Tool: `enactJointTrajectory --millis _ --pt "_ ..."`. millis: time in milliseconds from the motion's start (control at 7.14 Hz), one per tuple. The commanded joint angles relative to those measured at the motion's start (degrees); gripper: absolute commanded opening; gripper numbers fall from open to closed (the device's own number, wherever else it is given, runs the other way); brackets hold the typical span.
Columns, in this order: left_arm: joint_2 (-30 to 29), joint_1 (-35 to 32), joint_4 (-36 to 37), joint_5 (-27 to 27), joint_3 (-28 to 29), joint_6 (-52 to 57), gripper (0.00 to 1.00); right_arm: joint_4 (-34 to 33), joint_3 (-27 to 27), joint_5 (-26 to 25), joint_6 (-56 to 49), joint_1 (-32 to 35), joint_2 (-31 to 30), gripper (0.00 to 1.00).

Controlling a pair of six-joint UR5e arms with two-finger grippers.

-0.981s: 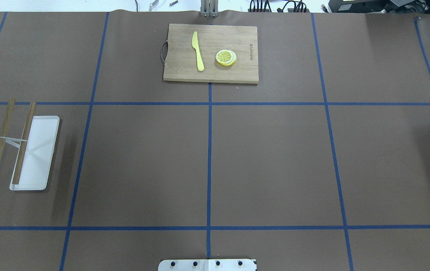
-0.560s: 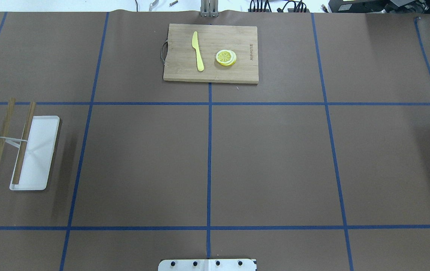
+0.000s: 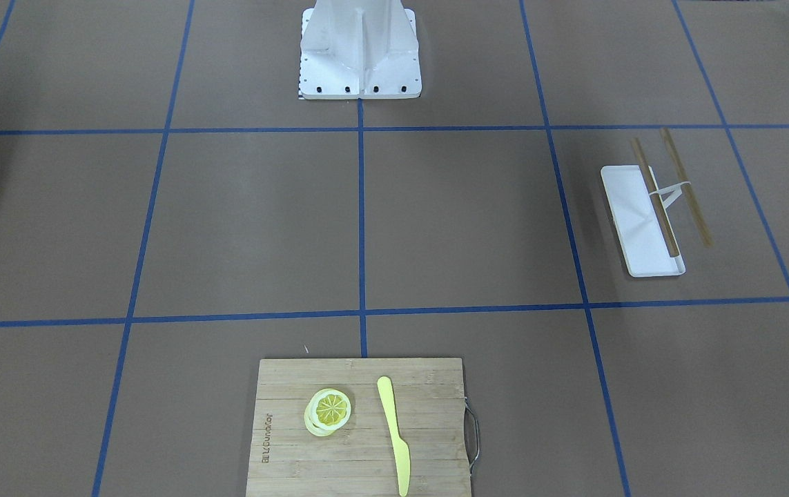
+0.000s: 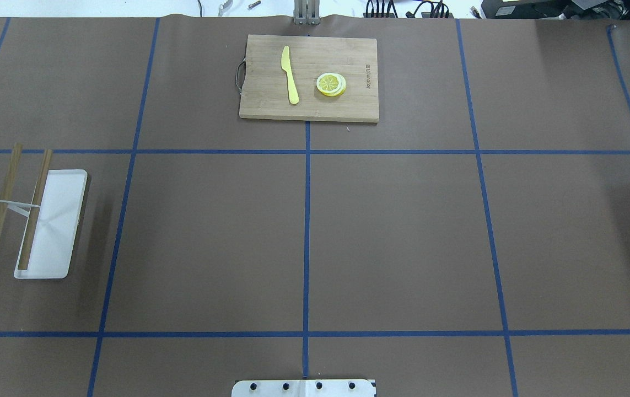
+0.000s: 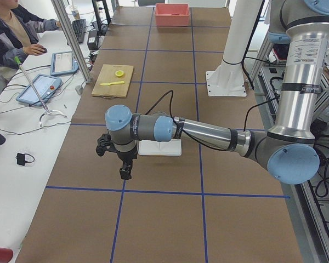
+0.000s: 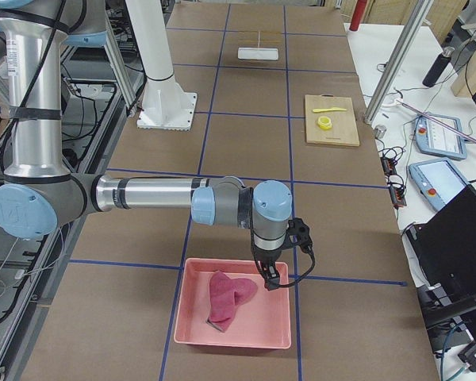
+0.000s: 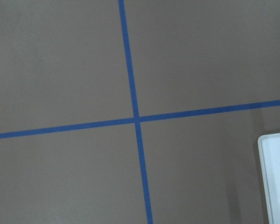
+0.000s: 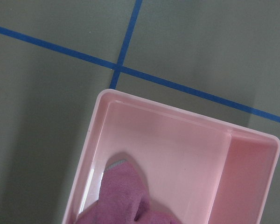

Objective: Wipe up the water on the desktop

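Observation:
The desktop (image 4: pixel 403 231) is a matte brown surface with blue tape lines; I see no water on it in any view. A pink cloth (image 6: pixel 226 295) lies crumpled in a pink tray (image 6: pixel 279 321) at the robot's right end of the table and also shows in the right wrist view (image 8: pixel 126 196). My right gripper (image 6: pixel 271 278) hangs over that tray's far corner, beside the cloth. My left gripper (image 5: pixel 124 171) hangs high over the desktop next to a white tray (image 5: pixel 160 147). Both grippers show only in the side views, so I cannot tell whether they are open or shut.
A bamboo cutting board (image 4: pixel 309 77) with a yellow knife (image 4: pixel 290 74) and lemon slices (image 4: pixel 331 84) lies at the far middle. The white tray (image 4: pixel 53 223) carries two wooden sticks (image 4: pixel 35 209) on the left. The robot's base (image 3: pixel 359 48) stands at the near edge. An operator (image 5: pixel 13 30) sits beyond the table.

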Motion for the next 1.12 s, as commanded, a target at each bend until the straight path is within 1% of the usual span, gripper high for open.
enactJointTrajectory --millis 0,140,280,560,700,981 --pt "-0.12 -0.1 -0.79 -0.08 -0.44 -0.01 0.98 0.1 -1.54 0.09 -0.15 -0.01 0.16 1.0" --pt "0.75 -0.1 -2.27 0.0 -1.58 -0.01 0.98 0.02 -2.16 0.18 -0.06 -0.01 0.16 1.0" --pt "1.02 -0.01 -3.07 -0.08 -1.16 -0.01 0.98 0.1 -3.21 0.18 -0.06 -0.01 0.16 1.0" --pt "0.76 -0.01 -3.43 -0.08 -1.24 -0.01 0.98 0.1 -3.22 0.79 -0.06 -0.01 0.07 1.0" --pt "0.76 -0.01 -3.43 -0.08 -1.41 -0.01 0.98 0.1 -3.22 2.1 -0.06 -0.01 -0.01 1.0" --pt "0.67 -0.01 -3.52 -0.17 -2.02 0.16 0.98 0.19 -3.31 2.11 -0.06 -0.01 0.16 1.0"
